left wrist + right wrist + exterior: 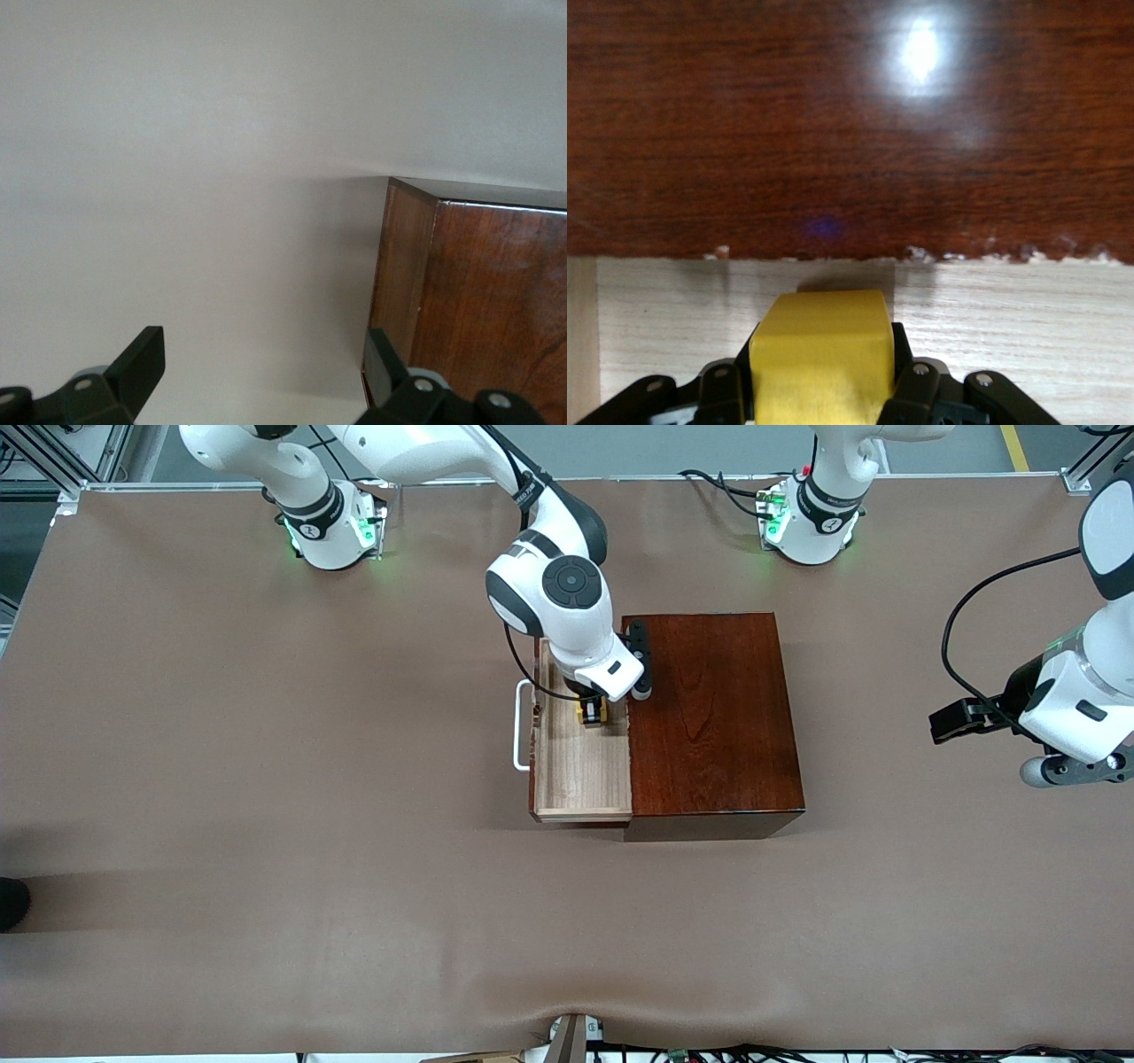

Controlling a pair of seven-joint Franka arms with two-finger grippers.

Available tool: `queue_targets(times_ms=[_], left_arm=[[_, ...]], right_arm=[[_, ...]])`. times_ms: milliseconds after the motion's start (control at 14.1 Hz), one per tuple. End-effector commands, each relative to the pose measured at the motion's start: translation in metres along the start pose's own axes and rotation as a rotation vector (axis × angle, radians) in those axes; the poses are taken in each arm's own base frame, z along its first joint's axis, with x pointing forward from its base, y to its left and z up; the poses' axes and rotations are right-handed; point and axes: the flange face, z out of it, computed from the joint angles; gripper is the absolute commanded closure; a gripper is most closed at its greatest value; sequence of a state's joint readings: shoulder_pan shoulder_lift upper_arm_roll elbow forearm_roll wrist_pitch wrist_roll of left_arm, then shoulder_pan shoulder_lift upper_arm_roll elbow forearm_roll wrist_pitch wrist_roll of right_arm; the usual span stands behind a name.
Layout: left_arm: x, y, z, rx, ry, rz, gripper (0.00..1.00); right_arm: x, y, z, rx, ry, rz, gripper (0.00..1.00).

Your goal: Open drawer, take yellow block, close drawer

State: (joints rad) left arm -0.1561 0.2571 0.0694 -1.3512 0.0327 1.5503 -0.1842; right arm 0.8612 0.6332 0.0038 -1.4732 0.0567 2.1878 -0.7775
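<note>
- The right gripper (592, 713) reaches down into the pulled-out, pale-wood drawer (580, 766), clenched on the small bright-yellow block (822, 354).
- The drawer's white U-shaped handle (521, 724) faces the right arm's end of the glossy reddish-brown wooden box (713, 717).
- The left gripper (257, 376) waits with fingers spread, beside the box, over bare table.

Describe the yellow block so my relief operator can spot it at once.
Find the dark reddish-brown wooden box mid-table; its drawer is pulled out, pale inside. The yellow block sits in that tray, clamped in the right gripper, the only bright yellow thing there.
</note>
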Motion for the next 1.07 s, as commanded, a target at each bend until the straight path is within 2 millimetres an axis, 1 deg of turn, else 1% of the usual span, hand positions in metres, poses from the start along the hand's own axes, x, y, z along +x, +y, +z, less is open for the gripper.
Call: queue_targets(times_ms=[0, 142, 355, 426, 640, 711, 853, 995], left_arm=[[0.0, 0.0, 0.0, -0.023, 0.006, 0.001, 0.0], [0.0, -0.001, -0.001, -0.023, 0.008, 0.001, 0.0], [0.0, -0.001, -0.001, -0.023, 0.008, 0.001, 0.0], [0.0, 0.0, 0.0, -0.023, 0.006, 0.001, 0.0], [-0.001, 0.0, -0.001, -0.023, 0.006, -0.002, 0.0], [-0.001, 0.004, -0.002, -0.023, 0.008, -0.001, 0.0], [-0.004, 0.015, -0.002, -0.023, 0.009, 0.015, 0.0], [-0.009, 0.036, -0.006, -0.022, 0.015, 0.037, 0.0]], right_arm=[[0.0, 0.0, -0.033, -0.002, 0.013, -0.013, 1.0], [-0.004, -0.001, -0.062, -0.002, 0.013, -0.013, 1.0], [-0.009, -0.004, -0.096, -0.008, 0.018, -0.01, 1.0], [-0.012, -0.003, -0.103, -0.007, 0.016, -0.007, 1.0], [-0.033, 0.012, -0.12, -0.008, 0.013, 0.033, 1.0], [-0.044, 0.019, -0.127, -0.008, 0.011, 0.055, 1.0], [-0.074, 0.042, -0.134, -0.004, 0.001, 0.111, 1.0], [-0.108, 0.068, -0.14, -0.011, 0.001, 0.179, 1.0]])
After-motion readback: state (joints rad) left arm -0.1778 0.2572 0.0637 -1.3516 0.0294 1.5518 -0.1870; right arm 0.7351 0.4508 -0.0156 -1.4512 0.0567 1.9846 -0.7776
